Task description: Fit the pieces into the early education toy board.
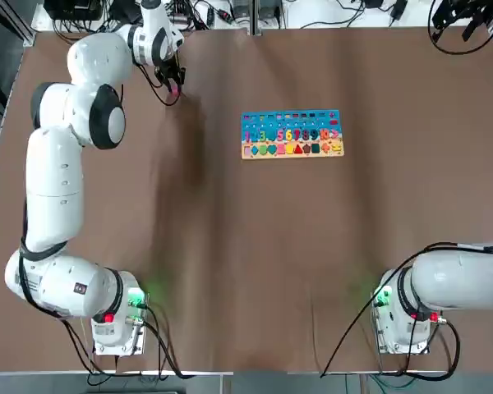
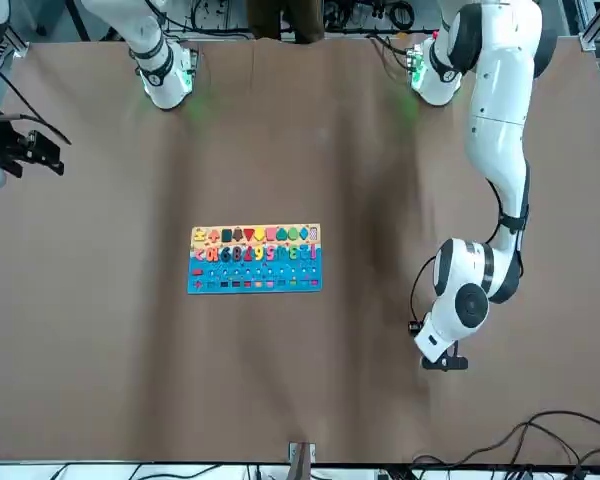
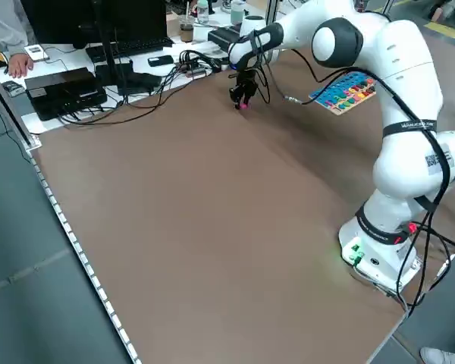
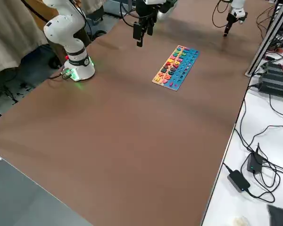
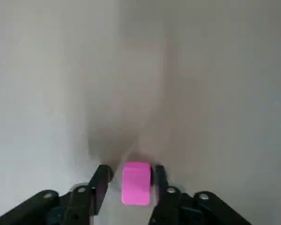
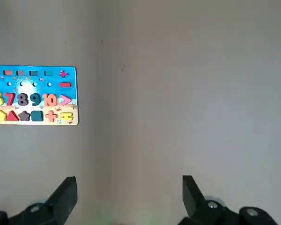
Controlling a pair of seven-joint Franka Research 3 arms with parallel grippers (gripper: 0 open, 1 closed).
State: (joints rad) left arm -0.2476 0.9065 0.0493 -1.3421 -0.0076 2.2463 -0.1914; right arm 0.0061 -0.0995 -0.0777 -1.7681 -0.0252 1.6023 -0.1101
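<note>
1. The left gripper (image 5: 131, 180) is raised above the table (image 1: 230, 263), over its far left part, with a small pink piece (image 5: 136, 183) held between its two fingers (image 5: 102, 180).
2. Those fingers stand partly open, close on either side of the pink piece; a narrow gap shows on one side. The piece is held up between the fingertips, off the table.
3. The early education toy board (image 1: 292, 133) lies well off to the right of that gripper, near the middle of the table's far half and apart from both arms.
4. The board's rows of numbers and shapes look mostly filled with coloured pieces; whether any slot is empty is too small to tell.
5. The right gripper (image 6: 129, 194) hangs above the bare table with its fingers wide apart and nothing between them; the board sits ahead of it and off to one side.
6. Judging from this, the task is past the pick-up step: the pink piece is already lifted, and carrying it over and seating it in the board remains.
</note>
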